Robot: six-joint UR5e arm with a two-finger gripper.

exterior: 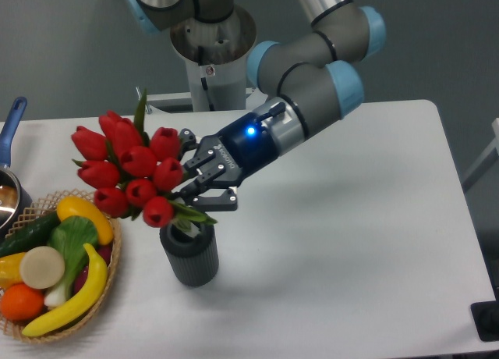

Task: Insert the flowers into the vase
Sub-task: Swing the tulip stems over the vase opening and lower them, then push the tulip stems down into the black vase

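- Above the left-centre of the desk (374, 242), the pincer (204, 186) reaches in from the right with its fingers closed around the stems of the flowers (129, 172), just under the buds.
- The bunch is tilted, not upright. Its long axis runs from the red heads, up and to the left, down and to the right toward the stem ends.
- The vase (189, 254) stands upright on the desk, just below the pincer. Its thick rim sits right under the lower finger.
- The stem ends look to be at the mouth of the vase or just inside it. A pale stub shows at the rim, but leaves and the finger hide how deep it goes, so I cannot tell for sure.
- The relation that matters: the vase opening faces straight up, while the stems lean over to the left. The heads hang out past the rim, toward the wicker basket (117, 254) of toy fruit.
- My judgement is that the next move needs the bunch swung nearer to upright and lowered along the vase's axis before the grip is let go.
- The risk, as I judge it, is that a release at this lean lets the heavy heads tip the bunch out leftward, or pull the short vase over.
- The basket lies near the vase on its left, apart from it.
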